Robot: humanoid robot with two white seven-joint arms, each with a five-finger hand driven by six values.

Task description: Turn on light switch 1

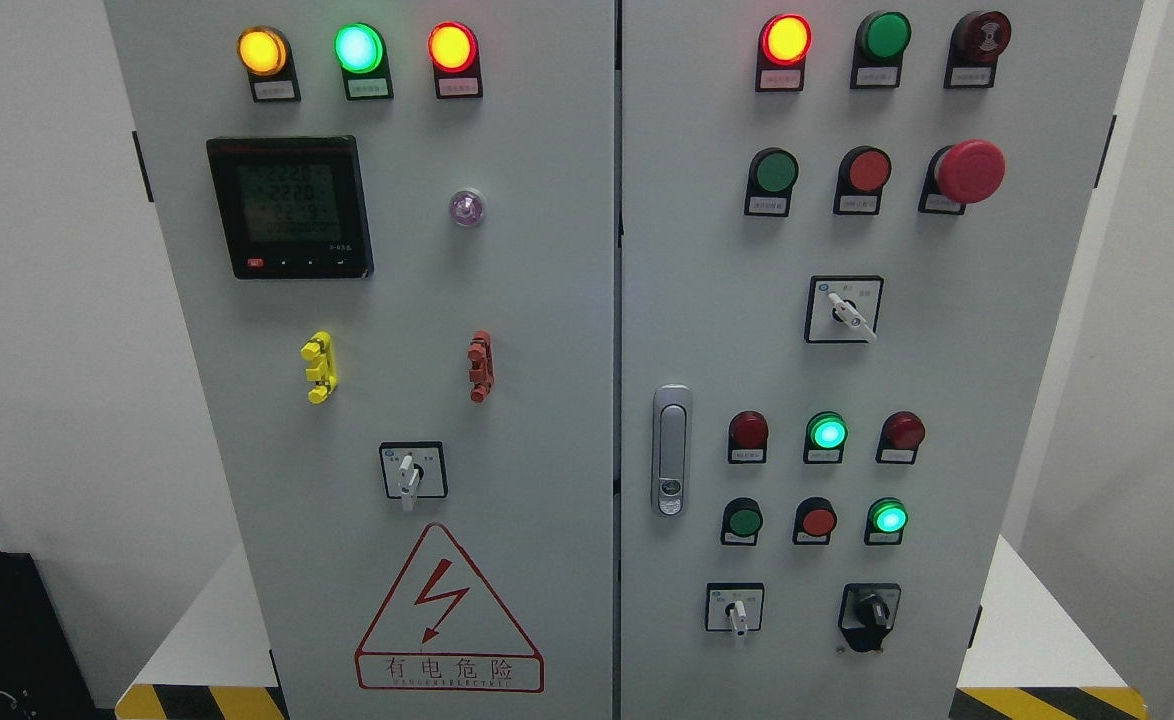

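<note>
The grey metal electrical cabinet (547, 300) had two doors and filled most of the head view. No robot hand was in view, so I could not tell whether the hands were open or closed.

On the left door there were three lit round lamps at the top: one yellow (262, 51), one green (359, 47) and one red (452, 46). Below them were one black digital meter (289, 207), one small clear lamp (466, 207), one yellow plastic clip (319, 366), one red plastic clip (481, 366), one white rotary switch (409, 476) and one red triangular warning sign (447, 612).

On the right door I counted eleven round lamps or buttons, of which three glowed green (827, 432) (888, 517) or red (785, 39), plus one red mushroom button (969, 171). There were three rotary switches here: two white ones (850, 313) (738, 613) and one black one (870, 609). One silver door handle (671, 449) stood near the left edge of this door.

The labels were too small to read, so I could not tell which switch was light switch 1.
</note>
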